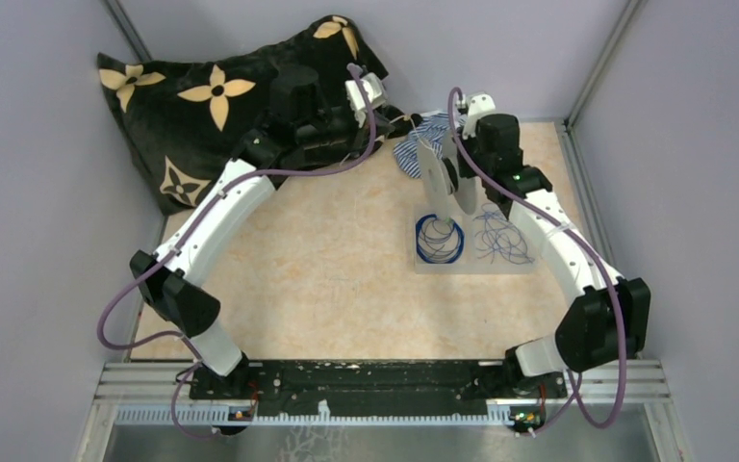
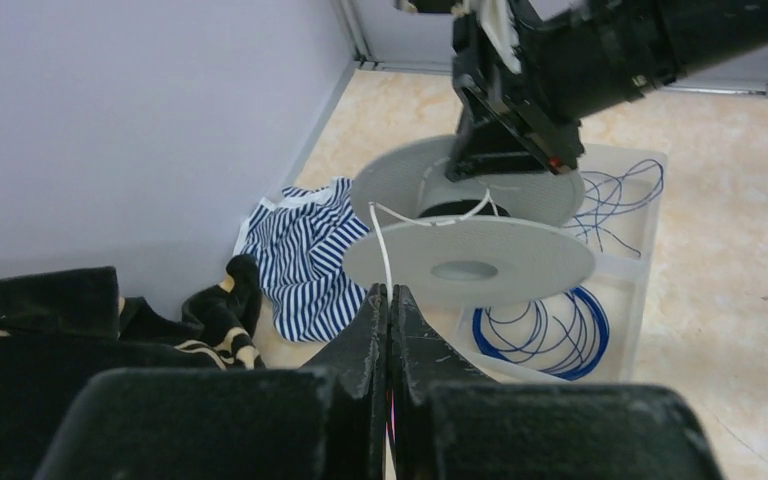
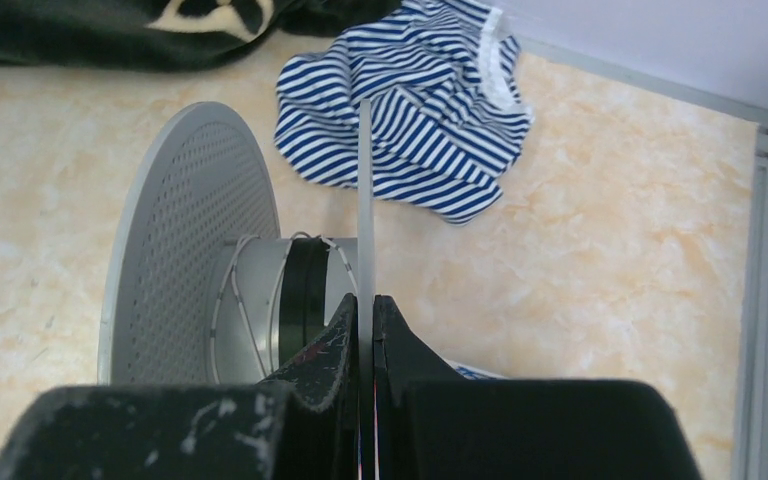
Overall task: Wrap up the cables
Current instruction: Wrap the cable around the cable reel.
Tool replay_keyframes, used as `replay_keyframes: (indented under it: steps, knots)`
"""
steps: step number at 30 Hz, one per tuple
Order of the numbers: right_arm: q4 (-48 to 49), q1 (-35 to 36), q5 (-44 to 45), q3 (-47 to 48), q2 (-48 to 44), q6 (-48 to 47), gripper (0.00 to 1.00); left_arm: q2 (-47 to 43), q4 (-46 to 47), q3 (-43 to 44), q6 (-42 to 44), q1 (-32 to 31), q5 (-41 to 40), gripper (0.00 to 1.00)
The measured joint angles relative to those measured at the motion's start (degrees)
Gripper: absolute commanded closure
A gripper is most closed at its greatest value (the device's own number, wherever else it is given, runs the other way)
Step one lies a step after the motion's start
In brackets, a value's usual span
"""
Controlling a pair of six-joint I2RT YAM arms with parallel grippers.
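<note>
The clear tray (image 1: 421,262) holds the blue coil (image 1: 440,239) and the loose tangle (image 1: 502,236). Above it, my right gripper (image 3: 365,305) clamps the spool (image 2: 470,262) by one flange, and my left gripper (image 2: 390,292) pinches the white cable (image 2: 380,240) leading to the hub. I judge this mid-winding; next I circle the hub, cable taut

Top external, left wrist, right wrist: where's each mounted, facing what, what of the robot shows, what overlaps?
Top external: above and behind the bases, looking down on the table; left arm and right arm show whole.
Left wrist: looks along the left gripper, shut on a white cable, toward the spool; right arm behind it.
Right wrist: looks past the right gripper, shut on the spool's flange, down at the striped cloth.
Shared: spool and striped cloth, all three.
</note>
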Motion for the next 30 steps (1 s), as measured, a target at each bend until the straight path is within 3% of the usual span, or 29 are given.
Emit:
replay_keyframes:
  steps: [8, 21, 30]
  knots:
    - [-0.7, 0.2, -7.5, -1.7, -1.6, -0.8, 1.00, 2.3, 4.2, 1.1, -3.5, 2.2, -1.3, 0.99]
    - [-3.6, 0.2, -18.8, -1.9, -6.5, -2.5, 1.00, 8.9, 7.9, 0.9, -6.4, 11.7, -3.3, 0.99]
    - [-7.5, 0.0, -21.3, 3.6, -6.9, -1.5, 1.00, 8.9, 12.6, -11.8, -7.4, 15.1, -0.2, 0.99]
